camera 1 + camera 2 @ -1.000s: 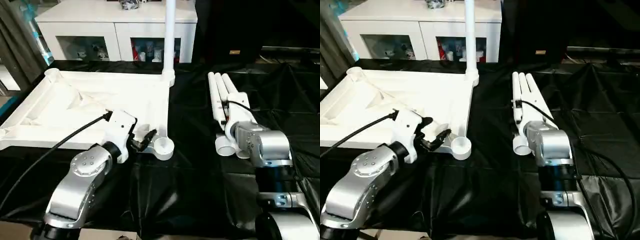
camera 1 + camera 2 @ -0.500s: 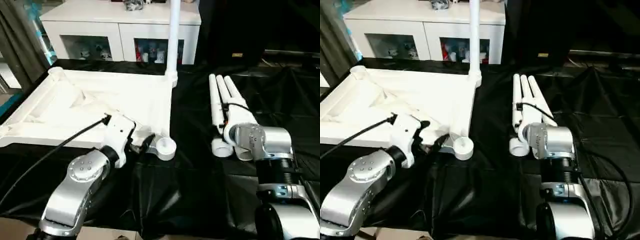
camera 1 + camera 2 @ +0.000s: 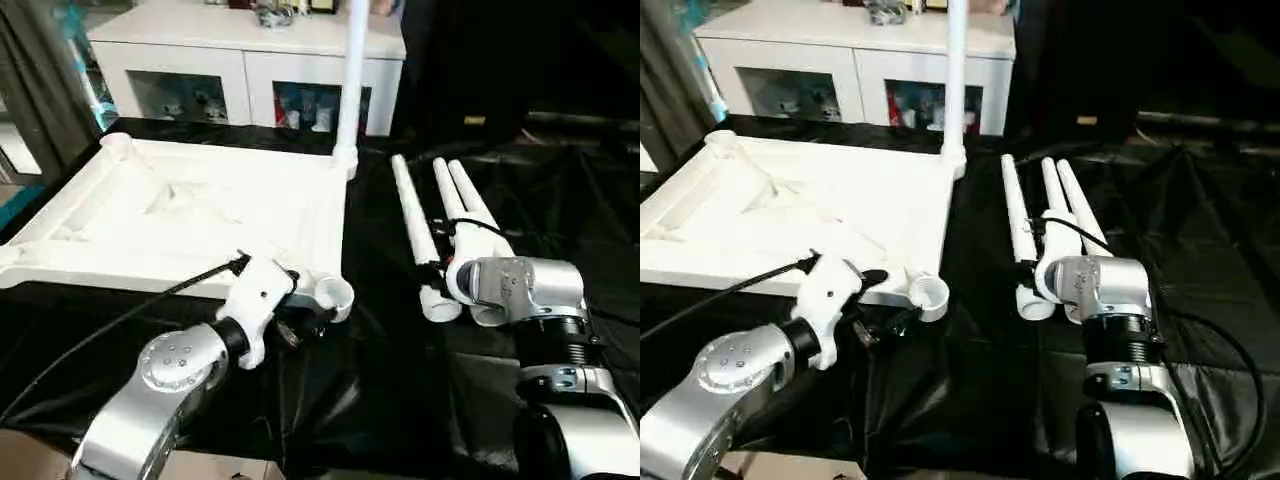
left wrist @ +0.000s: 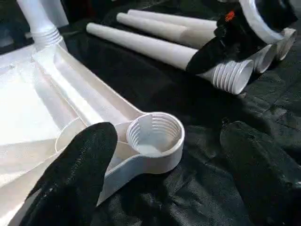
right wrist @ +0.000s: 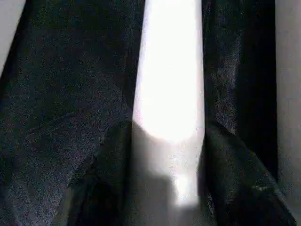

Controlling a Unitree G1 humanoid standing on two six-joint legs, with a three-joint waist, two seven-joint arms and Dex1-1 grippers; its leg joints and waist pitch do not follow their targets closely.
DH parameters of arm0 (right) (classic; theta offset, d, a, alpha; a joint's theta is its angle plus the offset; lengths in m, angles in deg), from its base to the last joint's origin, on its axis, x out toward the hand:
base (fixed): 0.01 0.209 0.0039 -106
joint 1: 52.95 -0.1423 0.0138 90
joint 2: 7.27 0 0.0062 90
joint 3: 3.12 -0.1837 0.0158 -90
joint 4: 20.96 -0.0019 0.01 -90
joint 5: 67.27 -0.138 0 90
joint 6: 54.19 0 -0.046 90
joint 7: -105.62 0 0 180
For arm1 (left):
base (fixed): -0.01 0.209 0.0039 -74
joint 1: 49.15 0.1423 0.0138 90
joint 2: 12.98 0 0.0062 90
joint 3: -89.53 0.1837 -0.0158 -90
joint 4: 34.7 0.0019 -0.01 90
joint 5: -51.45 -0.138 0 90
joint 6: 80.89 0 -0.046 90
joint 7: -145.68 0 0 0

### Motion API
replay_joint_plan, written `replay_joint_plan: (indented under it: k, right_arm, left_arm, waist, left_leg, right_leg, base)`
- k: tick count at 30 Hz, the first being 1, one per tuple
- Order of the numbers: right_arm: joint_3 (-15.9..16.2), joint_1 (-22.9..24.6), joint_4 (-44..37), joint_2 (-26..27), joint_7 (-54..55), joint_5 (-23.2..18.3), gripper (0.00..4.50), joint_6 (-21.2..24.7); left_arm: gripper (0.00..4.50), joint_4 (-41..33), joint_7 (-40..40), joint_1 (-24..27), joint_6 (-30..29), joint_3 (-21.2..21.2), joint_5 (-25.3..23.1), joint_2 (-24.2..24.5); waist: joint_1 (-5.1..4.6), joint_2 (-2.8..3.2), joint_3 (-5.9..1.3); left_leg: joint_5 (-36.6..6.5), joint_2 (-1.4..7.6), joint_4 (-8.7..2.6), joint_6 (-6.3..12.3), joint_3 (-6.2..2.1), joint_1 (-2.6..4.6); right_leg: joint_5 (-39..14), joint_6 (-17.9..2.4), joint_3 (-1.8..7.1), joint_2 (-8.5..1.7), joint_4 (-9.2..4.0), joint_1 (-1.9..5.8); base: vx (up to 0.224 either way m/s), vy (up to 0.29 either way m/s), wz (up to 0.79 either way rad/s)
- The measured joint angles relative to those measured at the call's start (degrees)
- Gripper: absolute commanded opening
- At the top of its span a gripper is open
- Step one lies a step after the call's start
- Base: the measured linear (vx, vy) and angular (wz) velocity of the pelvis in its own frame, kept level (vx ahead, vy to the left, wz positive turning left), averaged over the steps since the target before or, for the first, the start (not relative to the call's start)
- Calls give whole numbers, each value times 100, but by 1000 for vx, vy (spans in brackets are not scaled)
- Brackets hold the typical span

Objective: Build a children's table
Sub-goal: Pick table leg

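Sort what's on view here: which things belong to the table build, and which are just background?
Belonging to the build:
- upturned table top
- leg already standing in its far corner socket
- three loose legs on the black cloth
- empty near corner socket

Just background:
- white glass-door cabinet
- black cloth

Silver jointed forearms [image 3: 165, 375] carry white wrist housings, black cables [image 3: 110, 310] and black-fingered claws.
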Motion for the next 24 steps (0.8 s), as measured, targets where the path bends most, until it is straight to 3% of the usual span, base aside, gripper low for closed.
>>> replay_joint_plan:
  k: [5, 6, 9, 16, 20, 22, 24]
  right_arm:
    - [-185, -98, 313, 21, 80, -37, 194, -189]
    - [-200, -98, 325, 29, 85, -49, 193, -215]
    - [-368, -98, 471, 54, 105, -157, 193, -445]
    - [-724, 42, 620, 229, -131, -476, 193, -1346]
    - [-888, 675, -51, 512, -1034, -966, 193, -2422]
    - [-958, 792, -304, 539, -1364, -1185, 192, -2708]
    - [-1310, 971, -806, 609, -1830, -1737, 191, -2654]
  left_arm:
    - [404, 202, 116, -66, 7, -78, -8, -137]
    - [431, 243, 124, -86, 7, -126, 0, -139]
    - [441, 509, 191, -341, 4, -431, 192, -390]
    - [450, 1312, 369, -1052, -93, -1020, 862, -1163]
    - [450, 1849, 685, -1763, -303, -1487, 1286, -1713]
    - [450, 2012, 691, -1886, -383, -1555, 1412, -1802]
    - [450, 2294, 691, -2038, -486, -1636, 1619, -1977]
  waist:
    - [-6, -15, -9]
    - [-10, -17, -10]
    - [-7, -16, -11]
    - [-8, 51, -3]
    - [22, 83, 5]
    - [25, 90, 4]
    - [40, 95, 5]
  left_leg:
    - [0, -1, 5, 0, -1, 1]
    - [0, 0, 4, 0, -2, 1]
    - [0, -1, 8, 0, -5, 1]
    - [0, -2, 13, 0, -11, -1]
    - [0, 0, 9, 0, -11, -14]
    - [0, 1, 8, 1, -10, -15]
    - [0, 1, 8, 2, -8, -23]
  right_leg:
    - [5, 4, 0, 0, 0, 4]
    - [6, 5, -1, 0, 0, 3]
    - [8, 4, -2, 0, -1, 6]
    - [30, 2, -7, -1, -10, 6]
    - [41, -1, -10, -1, -11, -4]
    - [47, -12, -10, -1, -15, -5]
    - [50, -19, -10, -1, -27, -5]
  base:
    - [0, 0, 0]
    - [0, 0, 0]
    - [0, 0, 0]
    - [0, 0, 0]
    - [0, 0, 0]
    - [0, 0, 0]
    - [0, 0, 0]
